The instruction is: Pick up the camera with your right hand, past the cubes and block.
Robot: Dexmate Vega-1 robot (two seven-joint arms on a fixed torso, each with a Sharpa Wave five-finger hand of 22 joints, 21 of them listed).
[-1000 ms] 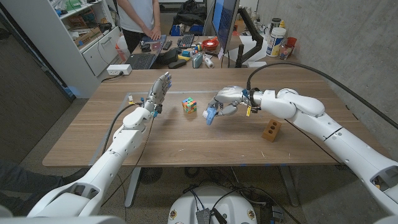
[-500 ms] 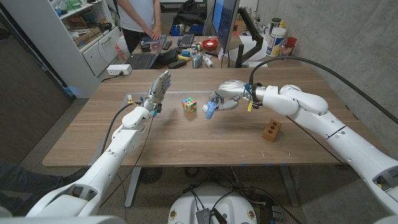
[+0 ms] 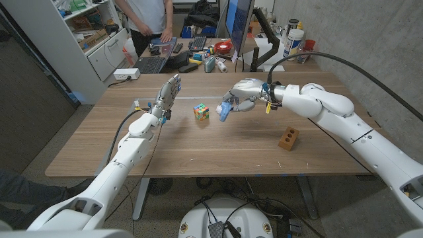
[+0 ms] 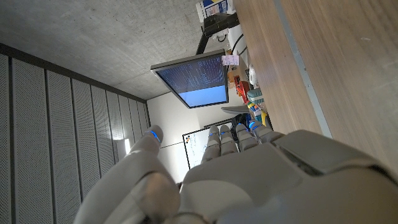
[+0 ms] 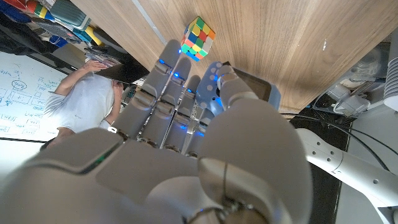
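right hand: above the table's far middle, fingers curled around a small light-blue camera with a white end; holds it clear of the wood.
camera: mostly hidden by fingers in head view; right wrist view shows a light-blue flat body under the thumb. Shape hard to make out.
multicoloured puzzle cube: on the wood just left of the held camera, apart from it; right wrist view has it just past the fingertips.
brown wooden block with holes: toward the table's right edge, under the right forearm, well apart from the hand.
left hand: near the far-left part, fingers straight and apart, holding nothing; left wrist view shows its back.
wooden table: near half bare, open room along the near edge and left side.
far edge: person in white shirt at a cluttered desk, cut off by the frame top.
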